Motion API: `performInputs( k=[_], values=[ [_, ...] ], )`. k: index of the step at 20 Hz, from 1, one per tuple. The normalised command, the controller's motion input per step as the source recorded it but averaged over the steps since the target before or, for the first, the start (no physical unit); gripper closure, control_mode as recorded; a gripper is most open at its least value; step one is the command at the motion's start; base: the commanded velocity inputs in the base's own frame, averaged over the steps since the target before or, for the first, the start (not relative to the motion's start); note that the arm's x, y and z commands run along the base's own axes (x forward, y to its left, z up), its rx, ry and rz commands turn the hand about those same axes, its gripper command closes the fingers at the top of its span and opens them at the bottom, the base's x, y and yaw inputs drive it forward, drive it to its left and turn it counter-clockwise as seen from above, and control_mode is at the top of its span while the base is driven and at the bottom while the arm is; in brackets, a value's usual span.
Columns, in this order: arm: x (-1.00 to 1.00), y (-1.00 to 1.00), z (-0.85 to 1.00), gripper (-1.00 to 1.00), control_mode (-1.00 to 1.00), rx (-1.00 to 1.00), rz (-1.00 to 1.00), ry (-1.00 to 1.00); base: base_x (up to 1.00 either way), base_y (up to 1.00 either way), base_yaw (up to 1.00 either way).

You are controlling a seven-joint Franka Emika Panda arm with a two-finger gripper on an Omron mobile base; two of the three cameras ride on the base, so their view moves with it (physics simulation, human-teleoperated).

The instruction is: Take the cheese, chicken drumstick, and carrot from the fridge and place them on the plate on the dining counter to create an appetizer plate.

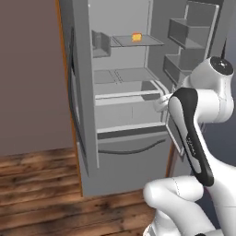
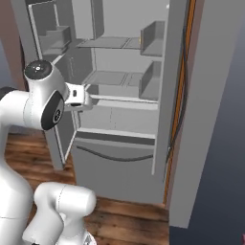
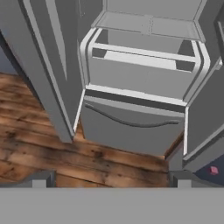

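Wood plank flooring [image 3: 39, 131] runs under everything, with a plain brownish wall [image 1: 27, 73] off to one side. Biggest thing in the shot is the tall grey fridge [image 1: 124, 161], both doors swung open, so you can see the grey inner shelves, the pull-out drawers and the door bins [image 1: 184, 34]. The white arm with dark joints [image 1: 191, 138] is raised in front of it, roughly level with the drawer tier, hand aimed at the lower half of the cabinet.

Its fingers [image 3: 111, 178] are spread as wide as they go, with nothing between them.

The small orange-yellow cheese wedge [image 1: 136, 37] sits on the upper shelf, towards that shelf's back right corner, well above where the hand is pointing. Can't make out the drumstick or the carrot from here.

My read: this is the first pick, nothing collected so far. Next move would be lifting the hand to the upper shelf, reaching in over its front edge and closing on the cheese without clipping the door bins.
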Motion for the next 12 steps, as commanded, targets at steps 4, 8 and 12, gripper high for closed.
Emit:
performInputs(
  k=[4, 8, 12],
  values=[
    [0.00, 0.00, 0.00, -1.00, 1.00, 0.00, 0.00, 0.00, 0.51, -0.14, 0.00],
    [0.00, 0.00, 0.00, -1.00, 1.00, 0.00, 0.00, 0.00, 0.47, -0.12, 0.00],
    [0.00, 0.00, 0.00, -1.00, 1.00, 0.00, 0.00, 0.00, 0.50, -0.04, -0.01]
  ],
)
